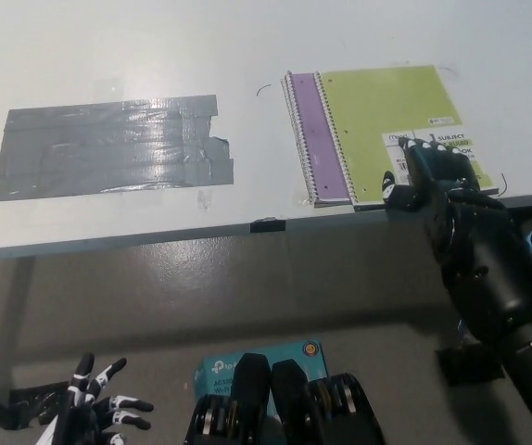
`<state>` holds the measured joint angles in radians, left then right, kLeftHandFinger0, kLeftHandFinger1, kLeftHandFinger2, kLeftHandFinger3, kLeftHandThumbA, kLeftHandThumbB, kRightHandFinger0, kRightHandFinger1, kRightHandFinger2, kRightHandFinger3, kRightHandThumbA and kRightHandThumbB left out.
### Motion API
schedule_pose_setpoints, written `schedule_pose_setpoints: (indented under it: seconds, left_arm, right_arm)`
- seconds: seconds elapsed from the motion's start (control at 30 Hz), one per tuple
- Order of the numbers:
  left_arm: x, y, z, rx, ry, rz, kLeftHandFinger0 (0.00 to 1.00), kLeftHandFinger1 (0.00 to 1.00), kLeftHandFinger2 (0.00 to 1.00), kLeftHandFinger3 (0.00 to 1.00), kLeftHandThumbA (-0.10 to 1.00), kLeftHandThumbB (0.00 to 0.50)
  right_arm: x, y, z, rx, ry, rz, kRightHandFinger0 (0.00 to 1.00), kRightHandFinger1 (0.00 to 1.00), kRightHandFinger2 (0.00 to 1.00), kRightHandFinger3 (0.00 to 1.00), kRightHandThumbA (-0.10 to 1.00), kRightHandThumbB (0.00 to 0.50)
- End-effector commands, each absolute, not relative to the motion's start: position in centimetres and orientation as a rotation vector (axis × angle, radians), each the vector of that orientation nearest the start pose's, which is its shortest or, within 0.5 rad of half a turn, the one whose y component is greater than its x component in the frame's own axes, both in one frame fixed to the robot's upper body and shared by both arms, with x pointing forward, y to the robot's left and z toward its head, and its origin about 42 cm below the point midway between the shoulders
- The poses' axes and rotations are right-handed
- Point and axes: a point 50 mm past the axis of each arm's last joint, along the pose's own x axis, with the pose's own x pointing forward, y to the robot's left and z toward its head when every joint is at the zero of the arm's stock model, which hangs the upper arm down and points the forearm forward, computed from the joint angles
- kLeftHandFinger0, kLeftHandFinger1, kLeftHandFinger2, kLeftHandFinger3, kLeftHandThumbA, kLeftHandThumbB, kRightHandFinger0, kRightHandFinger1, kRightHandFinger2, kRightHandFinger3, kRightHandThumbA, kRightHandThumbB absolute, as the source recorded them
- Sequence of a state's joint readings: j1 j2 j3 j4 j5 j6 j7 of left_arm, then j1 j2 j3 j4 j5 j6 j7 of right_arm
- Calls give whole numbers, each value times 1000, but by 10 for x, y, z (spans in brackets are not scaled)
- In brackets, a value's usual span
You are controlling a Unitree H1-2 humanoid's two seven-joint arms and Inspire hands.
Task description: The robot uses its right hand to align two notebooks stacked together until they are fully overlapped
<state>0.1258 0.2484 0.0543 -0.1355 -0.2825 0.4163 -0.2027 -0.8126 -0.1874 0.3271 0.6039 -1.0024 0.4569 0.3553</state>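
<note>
1. The green notebook (391, 120) lies on top of the purple notebook (320, 139), both on the white table (155, 46), to the right of the grey tape patch (108, 148). I see the purple one only as a strip along the green one's left side, so the two do not fully overlap.
2. The green notebook's near edge sits at the table's front edge, its lower right corner under my right hand (433, 176).
3. The right hand rests fingers-down on that corner, over the white label, with the black arm coming up from the lower right. The fingers are laid flat on the cover and grip nothing.
4. My left hand (95, 408) hangs well below the tape patch, off the table at the lower left, fingers spread and holding nothing.
5. A teal box (257, 362) lies on the floor below the table edge.
</note>
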Motion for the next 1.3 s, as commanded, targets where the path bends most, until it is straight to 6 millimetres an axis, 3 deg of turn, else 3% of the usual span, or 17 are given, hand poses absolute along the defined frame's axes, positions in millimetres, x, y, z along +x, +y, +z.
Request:
schedule_pose_setpoints:
  seconds: [0.0, 0.1, 0.13, 0.27, 0.3, 0.43, 0.97, 1.07, 1.27]
  left_arm:
    - [238, 296, 94, -60, 344, -180, 382, 454, 489, 1000, 1000, 500]
    - [238, 296, 94, -57, 342, -184, 405, 465, 491, 1000, 1000, 500]
    - [238, 296, 94, -59, 342, -184, 355, 440, 471, 1000, 1000, 500]
    - [238, 296, 94, -61, 342, -186, 328, 428, 471, 1000, 1000, 500]
    - [239, 295, 94, -58, 342, -186, 381, 441, 473, 1000, 1000, 500]
    - [239, 294, 95, -61, 339, -185, 373, 435, 476, 1000, 1000, 500]
    - [242, 291, 94, -67, 341, -195, 372, 445, 495, 1000, 1000, 500]
    - [242, 290, 94, -72, 333, -195, 323, 418, 482, 1000, 1000, 500]
    - [242, 290, 95, -68, 340, -195, 358, 443, 487, 1000, 1000, 500]
  right_arm:
    - [505, -170, 198, -1393, 367, 263, 1000, 1000, 1000, 1000, 1000, 498]
    - [506, -163, 203, -1371, 361, 265, 1000, 1000, 1000, 1000, 1000, 487]
    - [506, -162, 204, -1373, 357, 267, 1000, 1000, 1000, 1000, 1000, 485]
    - [507, -158, 206, -1375, 354, 269, 1000, 1000, 1000, 1000, 1000, 487]
    - [507, -156, 208, -1383, 349, 266, 1000, 1000, 1000, 1000, 1000, 490]
    - [508, -151, 213, -1399, 340, 267, 1000, 1000, 1000, 1000, 1000, 484]
    - [509, -139, 213, -1407, 341, 286, 1000, 1000, 1000, 1000, 1000, 491]
    - [509, -135, 210, -1408, 341, 303, 1000, 1000, 1000, 1000, 1000, 500]
    - [508, -128, 212, -1400, 334, 317, 1000, 1000, 1000, 1000, 1000, 491]
